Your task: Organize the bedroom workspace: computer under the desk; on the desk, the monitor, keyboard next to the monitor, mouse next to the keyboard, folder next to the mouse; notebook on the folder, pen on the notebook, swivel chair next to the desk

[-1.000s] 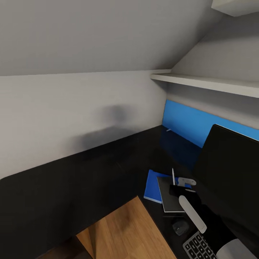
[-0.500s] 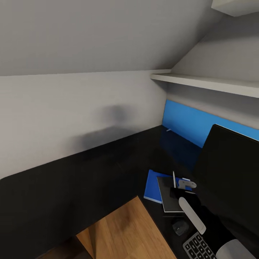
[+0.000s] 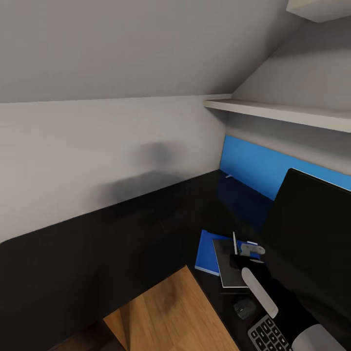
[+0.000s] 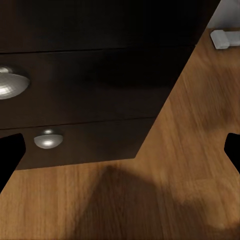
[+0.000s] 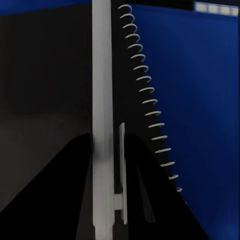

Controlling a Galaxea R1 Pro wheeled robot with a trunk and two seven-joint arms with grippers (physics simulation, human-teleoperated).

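On the black desk (image 3: 122,234) lies the blue folder (image 3: 204,253) with the dark notebook (image 3: 226,270) on top of it, left of the monitor (image 3: 312,243). My right gripper (image 3: 238,255) is shut on the pen (image 3: 234,242), holding it nearly upright just over the notebook. In the right wrist view the pen (image 5: 102,115) runs between the black fingers (image 5: 75,200), with the notebook's spiral (image 5: 145,90) and the folder (image 5: 200,100) beyond. The mouse (image 3: 243,307) and keyboard (image 3: 270,335) lie nearer me. My left gripper (image 4: 120,150) is open, low by the desk's drawer unit (image 4: 90,100).
A white shelf (image 3: 278,112) runs above the desk under the sloped wall. A blue panel (image 3: 258,168) backs the desk behind the monitor. Silver knobs (image 4: 48,139) stud the drawers above the wood floor (image 4: 165,200). A small white object (image 4: 226,37) lies on the floor.
My right gripper and the pen have sunk slightly toward the notebook. Everything else is as before.
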